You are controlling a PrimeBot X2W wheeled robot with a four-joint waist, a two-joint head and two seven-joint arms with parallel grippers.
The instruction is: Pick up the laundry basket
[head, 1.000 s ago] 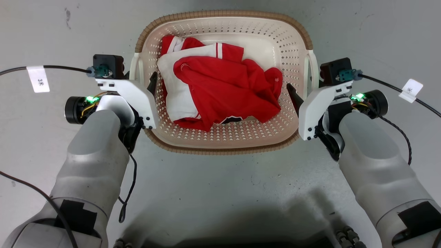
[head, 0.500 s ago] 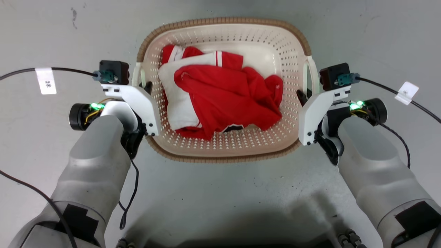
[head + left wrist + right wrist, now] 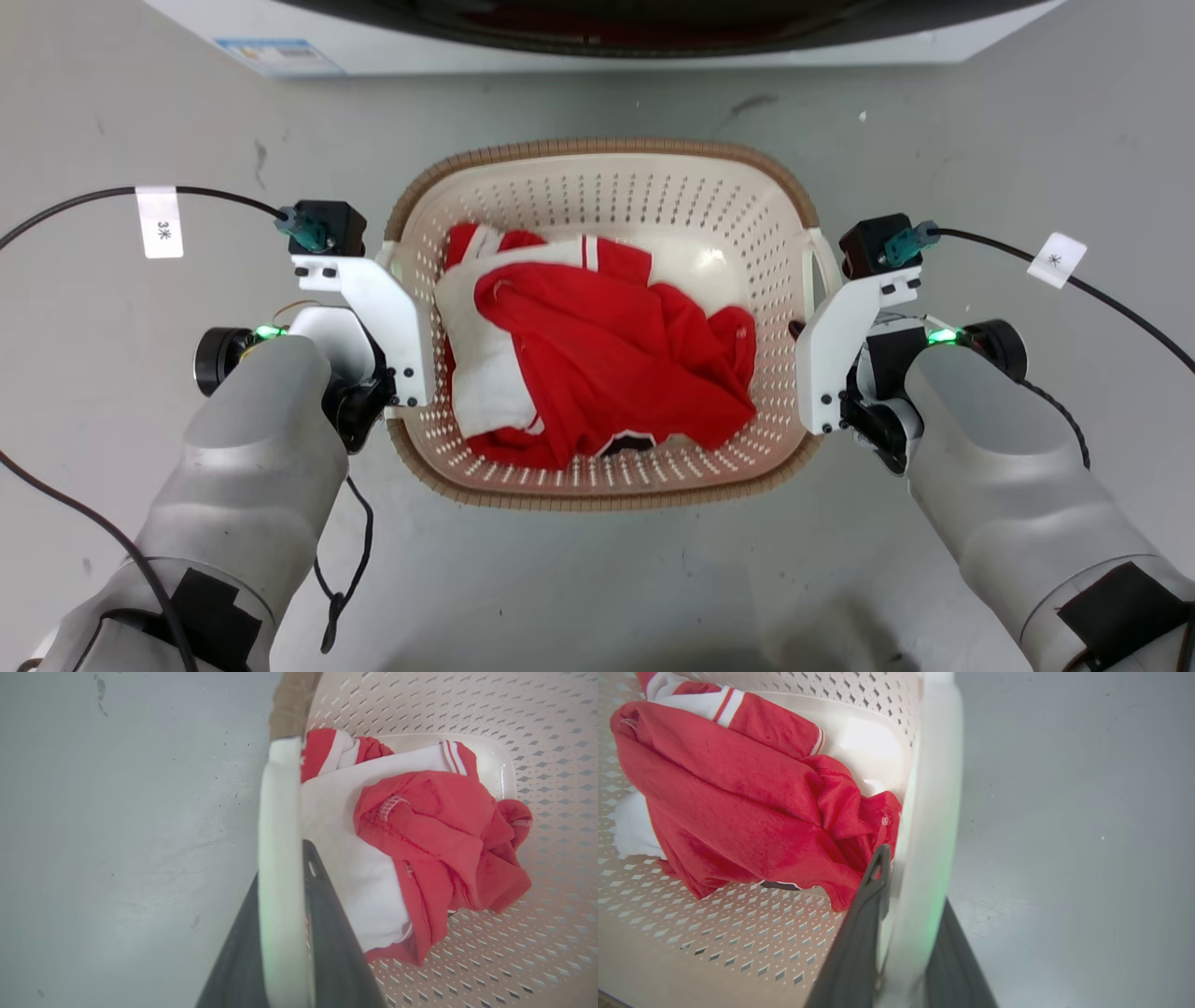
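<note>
The laundry basket (image 3: 597, 147) is cream with perforated walls and a brown woven-look rim. It sits between my two arms and holds red and white clothes (image 3: 607, 364). My left gripper (image 3: 392, 280) is shut on the basket's white left handle (image 3: 386, 254). In the left wrist view the dark fingers (image 3: 327, 933) of the left gripper (image 3: 280, 868) sit on either side of that handle (image 3: 278, 812). My right gripper (image 3: 801, 329) is shut on the right handle (image 3: 823, 261). In the right wrist view my right gripper (image 3: 915, 877) pinches the white bar (image 3: 934, 788).
A white washing machine (image 3: 392, 42) with a dark door stands just beyond the basket at the top of the head view. Grey floor (image 3: 597, 579) surrounds the basket. Black cables with white tags (image 3: 159, 222) trail out from both wrists.
Both grippers have closed on the basket's handles. The head camera has shifted, so the basket sits lower in the view and the washing machine now shows.
</note>
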